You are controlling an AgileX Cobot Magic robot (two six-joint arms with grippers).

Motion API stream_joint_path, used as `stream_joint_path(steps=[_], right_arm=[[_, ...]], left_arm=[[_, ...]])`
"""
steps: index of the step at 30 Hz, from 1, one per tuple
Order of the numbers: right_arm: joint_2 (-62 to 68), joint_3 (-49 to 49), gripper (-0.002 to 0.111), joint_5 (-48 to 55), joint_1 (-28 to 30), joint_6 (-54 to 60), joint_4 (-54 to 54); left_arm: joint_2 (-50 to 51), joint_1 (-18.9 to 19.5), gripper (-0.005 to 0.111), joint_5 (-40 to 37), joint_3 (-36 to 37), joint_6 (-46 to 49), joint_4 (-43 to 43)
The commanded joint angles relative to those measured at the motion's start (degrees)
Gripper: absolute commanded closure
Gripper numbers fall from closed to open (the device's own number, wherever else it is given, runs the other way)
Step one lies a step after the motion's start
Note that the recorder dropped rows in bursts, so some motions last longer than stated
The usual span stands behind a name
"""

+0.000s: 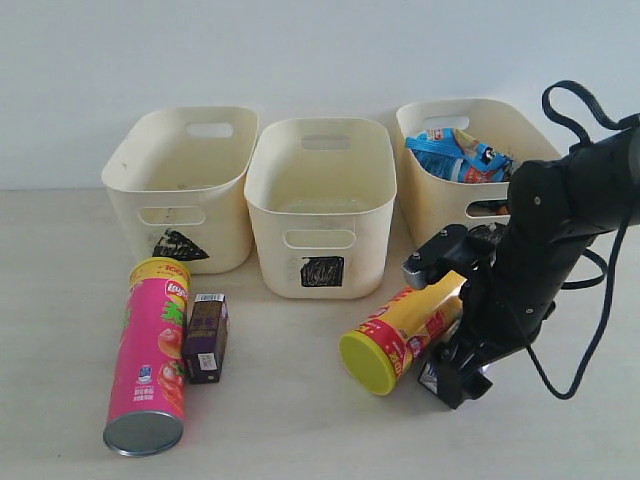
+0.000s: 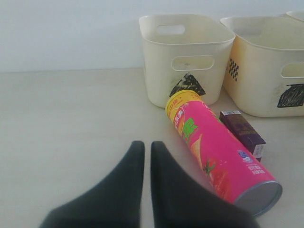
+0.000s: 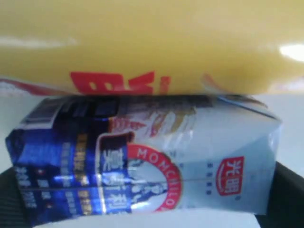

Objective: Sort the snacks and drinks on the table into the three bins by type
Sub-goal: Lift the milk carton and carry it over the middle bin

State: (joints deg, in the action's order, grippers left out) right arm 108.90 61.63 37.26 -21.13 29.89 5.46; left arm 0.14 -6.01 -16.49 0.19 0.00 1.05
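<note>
Jaws of the right gripper [image 1: 452, 382] straddle the blue-white carton [image 3: 142, 161]; pinched or not, we cannot tell. Left gripper [image 2: 146, 146] is clenched, empty. Carton seems light, stiff, slick: take its flat sides. Yellow can [image 1: 405, 335], touching at its 10 o'clock, may roll; bins [image 1: 275, 250] wait at 12.

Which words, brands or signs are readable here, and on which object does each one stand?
"MOMCHILO", then cut off: red ring on the blue and white drink carton.
"光明": red badge on the same carton.
Black scribbled triangle: left cream plastic bin.
Black scribbled square: middle cream plastic bin.
Unreadable, too small or blurred: print on the pink chip can, dark purple carton and yellow chip can.
</note>
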Motion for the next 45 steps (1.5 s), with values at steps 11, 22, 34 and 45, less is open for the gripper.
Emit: stream_joint_path(steps=[11, 22, 34, 45], right_arm=[[-5.10, -0.32, 0.107, 7.45, -0.08, 2.17, -1.66], [-6.03, -0.32, 0.107, 6.42, -0.08, 0.91, -1.44], [-6.03, -0.32, 0.107, 8.09, -0.08, 0.55, -2.52], [-11.31, 3.91, 0.107, 18.11, -0.08, 0.41, -5.46]], left_arm=[[-0.14, -0.27, 0.102, 0.19, -0.19, -0.42, -0.23], [-0.14, -0.27, 0.102, 0.19, -0.19, -0.42, -0.23], [-0.14, -0.27, 0.102, 0.19, -0.19, -0.42, -0.23], [-0.14, -0.27, 0.102, 0.19, -0.19, -0.42, -0.23]])
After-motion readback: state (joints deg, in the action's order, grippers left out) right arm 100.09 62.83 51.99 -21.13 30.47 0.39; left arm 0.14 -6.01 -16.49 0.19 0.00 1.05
